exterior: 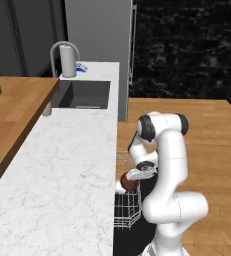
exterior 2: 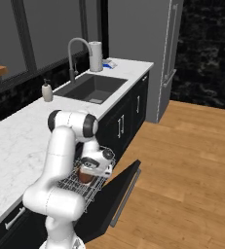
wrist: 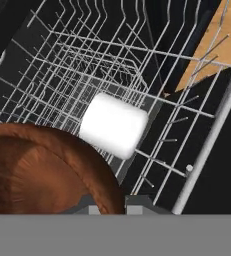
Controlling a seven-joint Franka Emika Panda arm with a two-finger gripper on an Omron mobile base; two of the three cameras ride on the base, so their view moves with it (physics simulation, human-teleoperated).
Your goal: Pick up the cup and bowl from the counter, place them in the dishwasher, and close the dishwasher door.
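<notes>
One item's already in: the cup (wrist: 113, 125) lies on its side in the rack (exterior 2: 92, 187). Fingers (wrist: 109, 202) pinch the bowl (exterior: 129, 181), held right over the rack, not dropped yet. Door (exterior 2: 115, 192) hangs open, so closing it's left.

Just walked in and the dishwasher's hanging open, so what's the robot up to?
The arm is loading the dishwasher. Its claw holds the brown bowl over the pulled-out white wire rack. A white object, probably the cup, already lies in the rack below. The dishwasher door is folded down and open, so closing it remains.
</notes>
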